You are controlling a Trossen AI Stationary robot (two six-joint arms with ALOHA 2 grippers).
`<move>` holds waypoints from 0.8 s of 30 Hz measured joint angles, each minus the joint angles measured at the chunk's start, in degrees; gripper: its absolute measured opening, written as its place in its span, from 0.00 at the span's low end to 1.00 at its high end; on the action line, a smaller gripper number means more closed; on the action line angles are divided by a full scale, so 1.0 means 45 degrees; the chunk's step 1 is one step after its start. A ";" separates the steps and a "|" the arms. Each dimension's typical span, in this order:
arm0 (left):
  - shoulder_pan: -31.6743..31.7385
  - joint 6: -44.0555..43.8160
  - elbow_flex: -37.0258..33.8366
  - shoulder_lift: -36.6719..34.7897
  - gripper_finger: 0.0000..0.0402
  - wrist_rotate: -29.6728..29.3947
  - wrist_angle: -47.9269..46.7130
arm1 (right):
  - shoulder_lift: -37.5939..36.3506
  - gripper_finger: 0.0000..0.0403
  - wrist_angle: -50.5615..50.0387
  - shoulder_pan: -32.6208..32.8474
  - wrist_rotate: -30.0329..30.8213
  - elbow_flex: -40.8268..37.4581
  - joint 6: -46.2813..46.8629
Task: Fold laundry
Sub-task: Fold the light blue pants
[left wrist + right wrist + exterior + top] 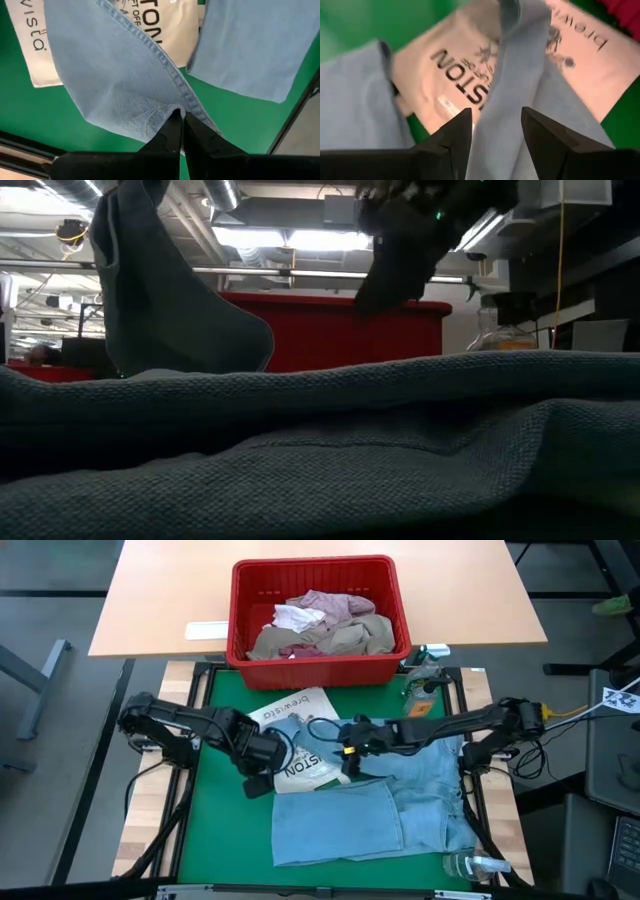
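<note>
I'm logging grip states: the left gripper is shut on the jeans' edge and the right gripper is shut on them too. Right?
Not quite. The left gripper is shut on the jeans, as the left wrist view shows. But the right gripper is open: the right wrist view shows its fingers apart above the denim, not clamping it.

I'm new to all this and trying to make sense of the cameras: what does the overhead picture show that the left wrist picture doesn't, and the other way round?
Only the overhead view shows the red basket of clothes, both arms, and the right hand open above the jeans.

Only the left wrist view shows the left hand shut on the jeans' hem.

Both show the light blue jeans, the printed cloth bag and the green mat.
</note>
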 joint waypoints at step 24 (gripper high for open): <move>-0.1800 -0.6185 -0.0057 -0.0005 0.01 -0.0270 0.0019 | 0.2860 0.43 -0.4727 -0.0105 -0.3983 0.0054 -0.1892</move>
